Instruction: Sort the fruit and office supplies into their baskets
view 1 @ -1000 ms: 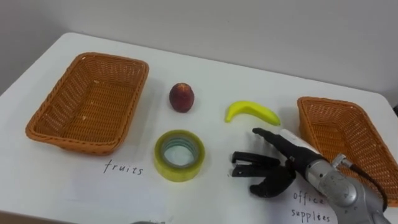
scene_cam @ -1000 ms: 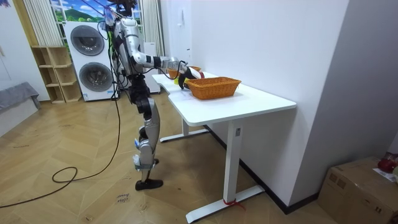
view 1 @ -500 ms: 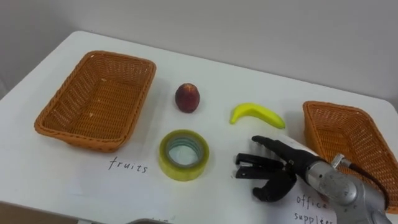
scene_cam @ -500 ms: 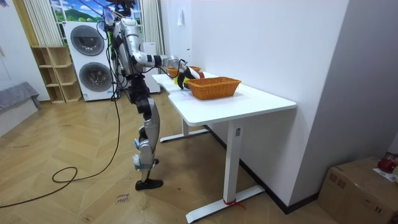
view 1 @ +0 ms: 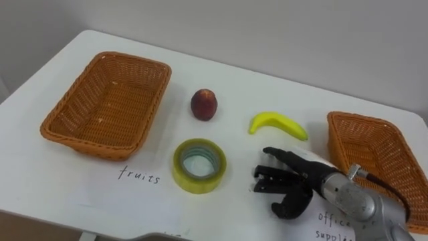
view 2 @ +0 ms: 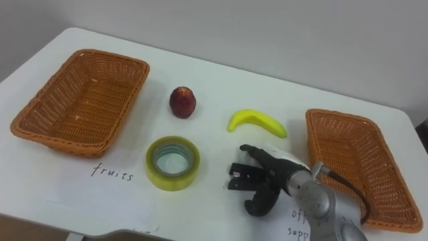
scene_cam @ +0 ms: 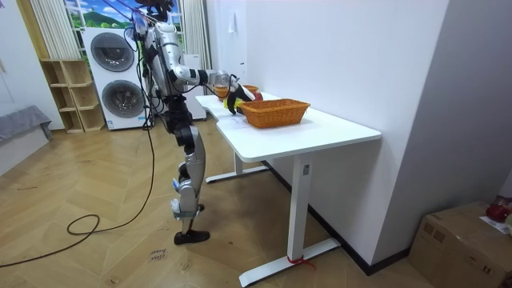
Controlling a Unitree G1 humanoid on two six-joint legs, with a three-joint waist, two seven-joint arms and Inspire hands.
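Room view gives us the robot standing upright at the far end of a white table (scene_cam: 320, 132), one arm stretched out over the top, with two stacked washing machines (scene_cam: 120, 76) behind it and a wooden floor all round.

From the head camera we look down on that same tabletop. At its left end lies a big rectangular wicker basket (view 1: 134, 60), which we will call the left basket; it holds nothing, and a handwritten label (view 1: 139, 176) sits on the table just in front of it. A second wicker basket of the same sort, the right basket (view 1: 361, 119), lies at the table's right end and is likewise empty.

Between the two baskets we see the things to be sorted, all resting on the table and none in a basket. A yellow-green roll of tape (view 1: 200, 183) lies flat, hole upward, nearer the left basket and towards the front edge. A yellow banana (view 1: 277, 124) lies on its side further back, nearer the right basket. A red peach (view 1: 204, 104) sits behind the tape, beside the left basket's right wall and well apart from the banana.

Coming in from the lower right, the right hand (view 1: 304, 186) is over the table between the tape and the right basket, just in front of the banana. Its dark fingers (view 1: 267, 179) reach out straight towards the tape and are spread from the thumb below them, with nothing held. We cannot tell whether the hand touches the tabletop.
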